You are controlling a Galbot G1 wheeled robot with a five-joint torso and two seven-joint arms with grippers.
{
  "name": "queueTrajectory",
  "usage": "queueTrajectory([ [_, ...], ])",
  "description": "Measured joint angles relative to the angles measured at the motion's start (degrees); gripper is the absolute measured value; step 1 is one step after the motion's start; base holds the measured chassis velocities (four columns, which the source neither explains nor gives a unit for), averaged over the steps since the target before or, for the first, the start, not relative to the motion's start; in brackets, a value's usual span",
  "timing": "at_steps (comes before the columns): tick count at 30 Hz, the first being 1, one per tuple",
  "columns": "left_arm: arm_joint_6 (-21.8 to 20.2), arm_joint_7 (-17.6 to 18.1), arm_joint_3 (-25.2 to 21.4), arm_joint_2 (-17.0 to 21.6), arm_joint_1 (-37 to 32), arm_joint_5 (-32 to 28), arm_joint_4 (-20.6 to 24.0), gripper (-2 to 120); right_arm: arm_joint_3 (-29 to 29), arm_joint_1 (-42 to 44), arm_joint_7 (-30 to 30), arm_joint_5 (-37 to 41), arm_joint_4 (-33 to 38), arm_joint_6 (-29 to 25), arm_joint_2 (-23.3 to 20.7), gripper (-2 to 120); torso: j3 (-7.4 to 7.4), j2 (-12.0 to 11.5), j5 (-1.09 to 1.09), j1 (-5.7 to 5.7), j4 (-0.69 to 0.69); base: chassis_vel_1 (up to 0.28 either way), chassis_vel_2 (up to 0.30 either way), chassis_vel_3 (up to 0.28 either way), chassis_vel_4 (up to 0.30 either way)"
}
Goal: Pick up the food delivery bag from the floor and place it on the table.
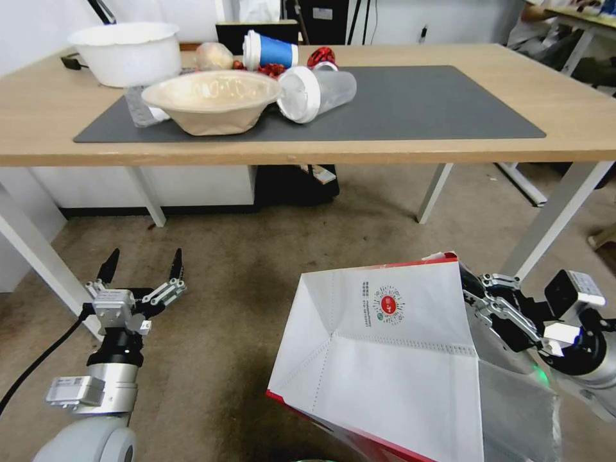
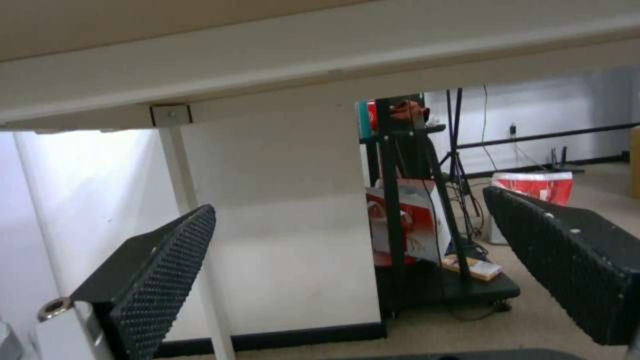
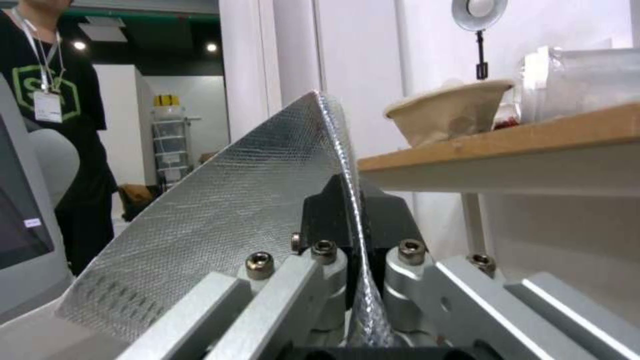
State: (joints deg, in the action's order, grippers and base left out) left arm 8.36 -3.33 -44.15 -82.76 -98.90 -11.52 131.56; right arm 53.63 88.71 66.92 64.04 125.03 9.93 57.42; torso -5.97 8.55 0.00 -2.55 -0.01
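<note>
Right now I see the large white food delivery bag with red side panels and silver foil lining at the lower right of the head view, tilted, in front of the long light-wood table on white legs and below its top. Its white face carries a small round red logo ringed with dots and a line of tiny print that I cannot read. My right gripper is clamped on the bag's upper right edge; the right wrist view shows its black fingers pinched together with the quilted foil wall between them. Beneath the bag lies the stained brownish-grey carpet floor. My left gripper hovers over that floor at the lower left, well apart from the bag, jaws spread wide with nothing between them. On the table's dark grey mat sit a beige paper bowl, a tipped clear plastic cup with a white lid and a white plastic tub.
</note>
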Motion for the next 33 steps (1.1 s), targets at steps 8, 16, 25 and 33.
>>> queueTrajectory([
  [8, 0.00, 0.50, 0.11, 0.02, -0.30, -0.20, 0.14, 100, 0.68, 0.05, 0.50, 0.70, 0.13, 0.29, -0.06, 0, -1.53, 1.85, 0.00, -0.32, 0.00, 0.000, 0.000, 0.000, 0.000],
  [16, -0.07, 0.39, 0.12, 0.08, -0.46, -0.18, 0.67, 100, 0.64, -0.27, 1.08, 0.75, -0.34, 0.36, 0.04, 0, -2.96, 3.74, 0.00, -0.80, 0.00, 0.000, 0.000, 0.000, 0.000],
  [25, -0.06, 0.10, 0.41, -0.22, -0.65, 0.18, 0.63, 100, 0.60, -0.58, 1.26, 0.93, -0.77, 0.45, -0.03, 0, -4.58, 5.92, 0.00, -1.38, 0.00, 0.000, 0.000, 0.000, 0.000],
  [33, -0.06, 0.07, 0.49, -0.21, -0.59, 0.26, 0.39, 100, 0.62, -0.90, 1.44, 1.12, -1.01, 0.62, -0.29, 0, -5.75, 7.54, 0.00, -1.81, 0.00, 0.000, 0.000, 0.000, 0.000],
])
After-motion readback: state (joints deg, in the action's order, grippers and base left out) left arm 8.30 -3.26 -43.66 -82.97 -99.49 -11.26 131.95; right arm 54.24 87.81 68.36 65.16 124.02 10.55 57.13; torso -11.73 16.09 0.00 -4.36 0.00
